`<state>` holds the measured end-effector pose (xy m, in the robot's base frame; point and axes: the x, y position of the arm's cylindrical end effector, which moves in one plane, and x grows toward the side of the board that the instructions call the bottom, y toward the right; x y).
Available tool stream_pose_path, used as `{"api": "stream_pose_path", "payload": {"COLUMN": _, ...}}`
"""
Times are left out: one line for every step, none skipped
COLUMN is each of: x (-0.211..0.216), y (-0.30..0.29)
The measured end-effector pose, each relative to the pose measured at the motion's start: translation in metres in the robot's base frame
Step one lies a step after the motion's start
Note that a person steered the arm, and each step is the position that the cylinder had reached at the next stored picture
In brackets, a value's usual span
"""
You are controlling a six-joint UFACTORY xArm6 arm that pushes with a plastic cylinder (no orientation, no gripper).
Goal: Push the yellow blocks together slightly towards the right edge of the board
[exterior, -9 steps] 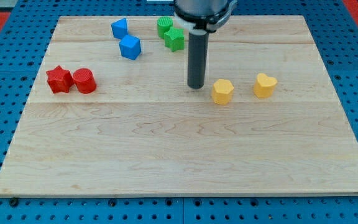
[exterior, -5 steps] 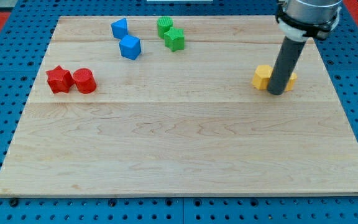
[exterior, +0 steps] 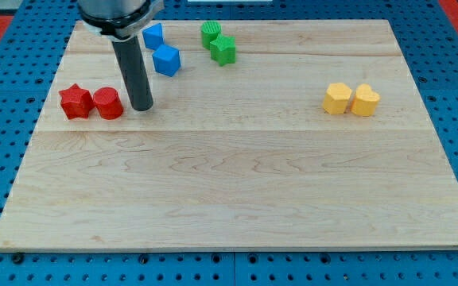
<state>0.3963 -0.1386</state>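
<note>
Tip (exterior: 141, 107) beside red cylinder (exterior: 108, 103), far from touching yellow blocks (exterior: 351, 99).

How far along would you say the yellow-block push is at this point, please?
It looks done: the yellow hexagonal block and yellow heart block sit touching near the board's right side. My tip is beside the red cylinder, far from them. Nothing obvious remains.

2 yellow blocks (exterior: 351, 100), 2 red (exterior: 91, 102), 2 blue (exterior: 161, 49), 2 green (exterior: 217, 42), pale wooden board (exterior: 237, 191)
</note>
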Motion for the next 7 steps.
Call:
{"api": "stream_pose_path", "payload": {"x": 0.000, "y": 0.000}}
{"api": "stream_pose_path", "payload": {"x": 0.000, "y": 0.000}}
{"api": "stream_pose_path", "payload": {"x": -0.049, "y": -0.033}}
{"api": "stream_pose_path", "payload": {"x": -0.135, "y": -0.081}}
{"api": "stream_pose_path", "payload": {"x": -0.199, "y": -0.042}}
{"api": "stream_pose_path", "payload": {"x": -0.186, "y": 0.020}}
{"api": "stream_pose_path", "payload": {"x": -0.185, "y": 0.039}}
